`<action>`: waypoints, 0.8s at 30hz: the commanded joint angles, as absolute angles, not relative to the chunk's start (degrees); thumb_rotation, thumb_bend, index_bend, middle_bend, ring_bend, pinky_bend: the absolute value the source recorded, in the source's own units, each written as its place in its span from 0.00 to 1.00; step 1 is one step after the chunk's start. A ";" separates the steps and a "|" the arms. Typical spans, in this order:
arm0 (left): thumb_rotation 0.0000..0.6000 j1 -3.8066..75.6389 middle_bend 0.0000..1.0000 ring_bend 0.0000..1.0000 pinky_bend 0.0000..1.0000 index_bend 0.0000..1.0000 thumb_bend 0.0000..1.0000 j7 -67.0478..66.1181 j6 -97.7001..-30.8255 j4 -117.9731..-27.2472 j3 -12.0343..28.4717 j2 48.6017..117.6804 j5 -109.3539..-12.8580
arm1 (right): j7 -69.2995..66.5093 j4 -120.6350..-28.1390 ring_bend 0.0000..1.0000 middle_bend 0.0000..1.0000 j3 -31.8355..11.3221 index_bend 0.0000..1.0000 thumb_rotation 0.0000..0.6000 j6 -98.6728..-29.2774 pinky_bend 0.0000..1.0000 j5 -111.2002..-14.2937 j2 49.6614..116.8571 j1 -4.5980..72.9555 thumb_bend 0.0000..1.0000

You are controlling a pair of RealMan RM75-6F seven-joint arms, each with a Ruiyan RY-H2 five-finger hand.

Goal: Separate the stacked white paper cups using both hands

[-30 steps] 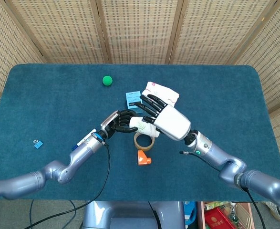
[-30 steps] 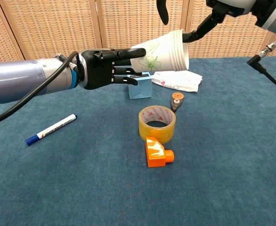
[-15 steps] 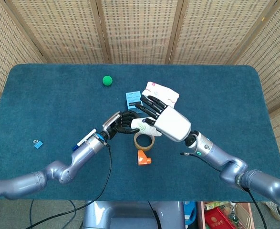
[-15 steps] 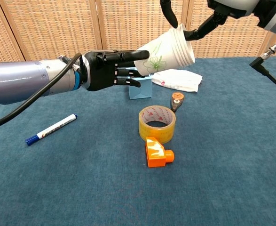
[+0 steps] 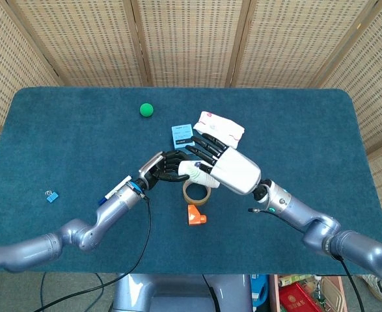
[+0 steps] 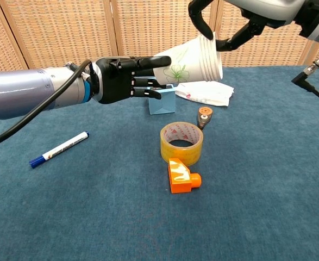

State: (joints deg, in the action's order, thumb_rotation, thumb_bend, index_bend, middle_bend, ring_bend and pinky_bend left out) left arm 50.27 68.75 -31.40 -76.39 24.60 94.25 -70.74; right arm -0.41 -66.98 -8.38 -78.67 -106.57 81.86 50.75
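The stack of paper cups (image 6: 189, 60) is up in the air over the middle of the table (image 6: 268, 179), lying on its side with the rims pointing to the right, and both hands are on it. Our right hand (image 6: 216, 30) grips the rim end, fingers (image 6: 197, 22) hooked over the wide lips. Our left hand (image 6: 121, 80) has its fingers (image 6: 148, 62) laid along the narrow bottom end, reaching toward the flower print; whether they've really clamped down or are only resting there, we can't tell.

Compared with a second ago, the stack has tipped down a bit and back to nearly level, and the right hand has come lower and wrapped further round the rims. The left hand has barely moved. No gap has opened between the cups, so we're still lining up the grip, not pulling yet.

Below them sit a roll of tape (image 6: 181, 142), an orange block (image 6: 182, 176), a small blue box (image 6: 162, 101), a white cloth (image 6: 205, 92) and a marker (image 6: 58, 148), with a green ball (image 5: 146, 110) further back
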 commanded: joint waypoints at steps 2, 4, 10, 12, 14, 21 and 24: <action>1.00 49.97 0.50 0.49 0.51 0.53 0.17 68.74 -31.39 -75.86 24.56 93.90 -70.59 | -0.62 -66.49 0.13 0.28 -8.15 0.71 1.00 -80.41 0.24 -106.66 81.08 50.07 0.67; 1.00 49.66 0.50 0.49 0.51 0.53 0.17 68.85 -31.34 -75.43 24.47 93.49 -70.61 | -1.01 -66.26 0.14 0.28 -7.86 0.71 1.00 -81.71 0.24 -106.74 80.41 49.34 0.67; 1.00 48.06 0.50 0.49 0.51 0.53 0.17 69.77 -31.58 -73.27 24.16 91.21 -71.29 | -2.35 -65.15 0.14 0.28 -6.54 0.71 1.00 -85.10 0.25 -106.56 77.68 46.41 0.67; 1.00 47.39 0.50 0.49 0.51 0.53 0.17 69.96 -31.92 -72.33 23.96 90.07 -71.86 | -2.35 -64.65 0.14 0.28 -5.81 0.71 1.00 -85.69 0.25 -106.72 76.60 45.49 0.67; 1.00 46.68 0.50 0.49 0.51 0.53 0.17 70.00 -32.44 -71.36 23.69 88.73 -72.57 | -2.07 -64.04 0.14 0.28 -5.01 0.71 1.00 -85.87 0.25 -106.93 75.44 44.66 0.67; 1.00 44.74 0.50 0.49 0.51 0.53 0.17 62.57 -36.43 -65.60 20.32 83.09 -77.39 | 3.10 -60.87 0.14 0.29 -1.34 0.71 1.00 -83.47 0.25 -109.90 70.76 43.54 0.67; 1.00 44.43 0.50 0.49 0.51 0.53 0.17 50.80 -38.67 -60.33 17.08 80.91 -80.16 | 8.19 -58.67 0.14 0.29 0.64 0.71 1.00 -80.53 0.25 -112.11 69.04 43.93 0.67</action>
